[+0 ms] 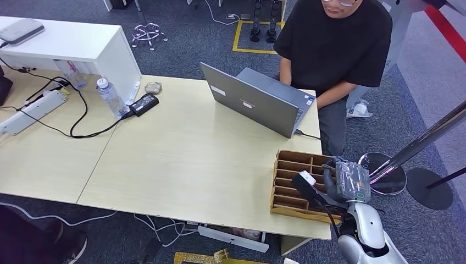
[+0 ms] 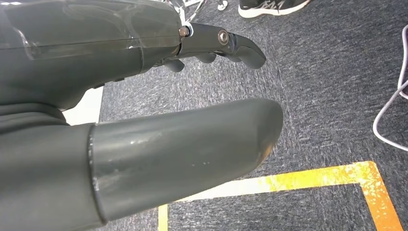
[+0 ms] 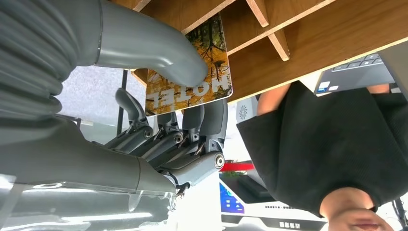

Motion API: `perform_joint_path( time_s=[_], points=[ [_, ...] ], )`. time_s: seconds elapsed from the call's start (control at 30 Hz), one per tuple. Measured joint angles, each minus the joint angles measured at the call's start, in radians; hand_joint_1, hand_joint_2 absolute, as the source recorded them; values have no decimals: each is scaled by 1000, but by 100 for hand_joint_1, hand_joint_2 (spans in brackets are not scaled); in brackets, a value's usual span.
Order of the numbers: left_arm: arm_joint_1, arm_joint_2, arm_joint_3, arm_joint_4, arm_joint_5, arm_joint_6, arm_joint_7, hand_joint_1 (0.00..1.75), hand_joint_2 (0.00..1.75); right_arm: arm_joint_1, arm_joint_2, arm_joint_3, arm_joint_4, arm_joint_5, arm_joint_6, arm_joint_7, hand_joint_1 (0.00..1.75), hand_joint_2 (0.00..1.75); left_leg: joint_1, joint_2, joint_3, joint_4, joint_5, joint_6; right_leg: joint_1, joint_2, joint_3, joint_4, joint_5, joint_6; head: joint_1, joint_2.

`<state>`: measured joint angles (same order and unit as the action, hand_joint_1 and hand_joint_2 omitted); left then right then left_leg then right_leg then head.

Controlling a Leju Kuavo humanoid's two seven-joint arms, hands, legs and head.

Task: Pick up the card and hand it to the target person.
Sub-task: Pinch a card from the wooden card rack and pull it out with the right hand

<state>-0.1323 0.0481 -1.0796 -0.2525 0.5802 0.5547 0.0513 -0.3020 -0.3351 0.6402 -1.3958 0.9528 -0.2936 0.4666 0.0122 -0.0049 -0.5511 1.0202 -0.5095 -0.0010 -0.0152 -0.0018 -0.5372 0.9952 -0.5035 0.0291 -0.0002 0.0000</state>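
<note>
Card (image 3: 192, 79), printed with autumn trees and the word HOTEL, sits partly inside a slot of the wooden organizer (image 3: 308, 43). Its outer end sticks out past the rack's edge. Right hand (image 3: 159, 120) pinches that end: thick grey thumb (image 3: 159, 53) pressed on the printed face, dark fingers (image 3: 192, 130) curled up against the back side.

Head view: right hand (image 1: 346, 181) is at the far right side of the wooden organizer (image 1: 288, 184), which stands at the near right corner of the light wood table (image 1: 181, 159). Card itself cannot be made out from up here; the hand covers it.

Left hand (image 2: 144, 106) hangs over dark carpet (image 2: 327, 86), near a yellow floor marking (image 2: 308, 180). Thumb and fingers apart, nothing between them.

Person in a black shirt (image 1: 332, 49) sits at the far side of the table, just beyond the rack, behind an open grey laptop (image 1: 255, 99).

Farther left on the table: black power adapter (image 1: 144, 103), water bottle (image 1: 111, 97), white power strip (image 1: 32, 111) with black cables. White box unit (image 1: 82, 44) stands at the far left. Chrome stanchion pole (image 1: 417, 144) with round base stands on the floor, right of the table.
</note>
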Motion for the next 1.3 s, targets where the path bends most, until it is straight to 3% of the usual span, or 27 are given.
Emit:
perform_joint_path(
  time_s=[0.43, 0.63, 1.3],
  points=[
    [0, 0, 0, 0, -2, 0, -6, 0, 0, 5, -2, -1, 0, 17, -17, -7, 157, 175, 0, 0, 0, 0, 0, 0, 0, 0, 0, 0, 0, 0, 0, 0],
    [0, 0, 0, 0, -1, 2, -5, 0, 0, 13, -6, -7, -8, 25, -54, -14, 175, 175, 0, 0, 0, 0, 0, 0, 0, 0, 0, 0, 0, 0, 0, 0],
    [5, 0, 1, 0, 0, 12, -15, 0, 0, 82, -50, -126, -236, -29, -152, -61, 172, 175, 0, 0, 0, 0, 0, 0, 0, 0, 0, 0, 0, 0, 0, 0]
  ],
)
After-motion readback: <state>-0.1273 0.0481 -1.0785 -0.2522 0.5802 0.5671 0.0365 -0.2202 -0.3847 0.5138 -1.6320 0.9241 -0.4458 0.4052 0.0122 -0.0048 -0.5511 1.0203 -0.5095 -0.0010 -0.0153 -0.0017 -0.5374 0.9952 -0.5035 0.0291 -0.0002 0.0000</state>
